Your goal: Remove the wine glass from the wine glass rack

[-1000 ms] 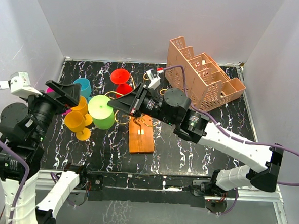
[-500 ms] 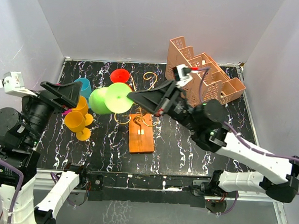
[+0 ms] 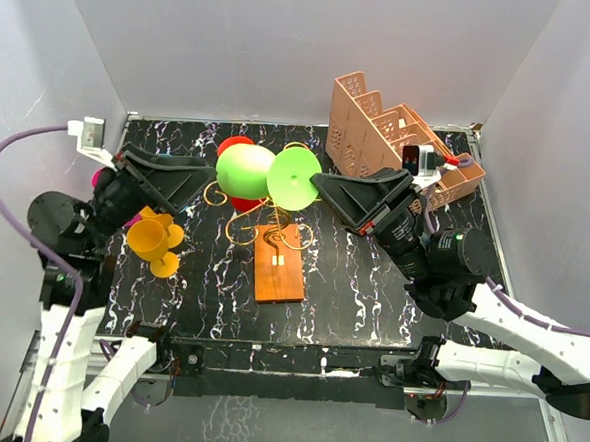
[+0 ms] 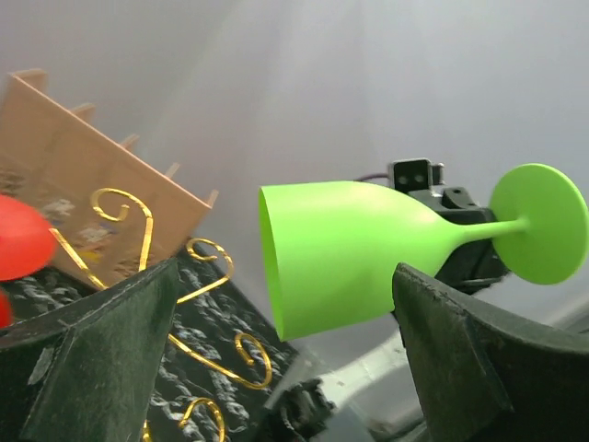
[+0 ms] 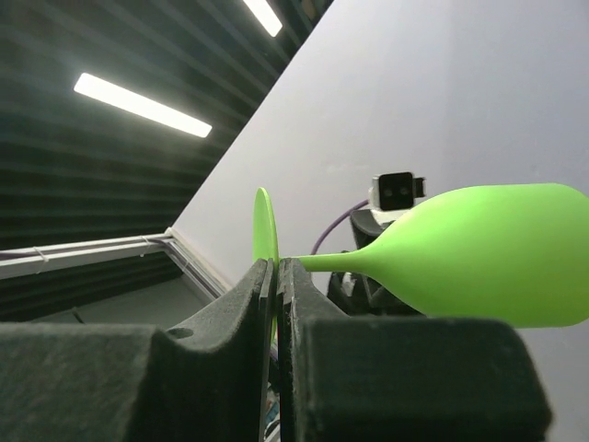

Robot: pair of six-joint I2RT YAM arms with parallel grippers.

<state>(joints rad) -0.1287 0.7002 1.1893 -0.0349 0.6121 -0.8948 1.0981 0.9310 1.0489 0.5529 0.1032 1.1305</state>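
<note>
A lime-green wine glass point(image 3: 243, 170) lies on its side in the air above the wine glass rack point(image 3: 278, 270), a gold scroll-wire stand on an orange base. My right gripper point(image 3: 319, 185) is shut on the glass's round foot point(image 5: 264, 226); in the right wrist view the right gripper point(image 5: 277, 267) pinches the disc edge-on, with the bowl point(image 5: 488, 253) pointing away. My left gripper point(image 3: 205, 178) stands wide open facing the bowl's side. In the left wrist view the glass point(image 4: 359, 249) hangs ahead of the left gripper point(image 4: 287, 276), untouched by its fingers point(image 4: 101, 350).
Red glasses point(image 3: 237, 145) hang on the rack behind and under the green one. Orange-yellow glasses point(image 3: 154, 240) stand at the left. A salmon lattice crate point(image 3: 399, 152) fills the back right. Gold scrolls point(image 4: 221, 313) show below the left fingers.
The right gripper has carried the green glass up and to the right, off the rack's left side. The left arm has swung up and right, its open jaws now facing the bowl.
</note>
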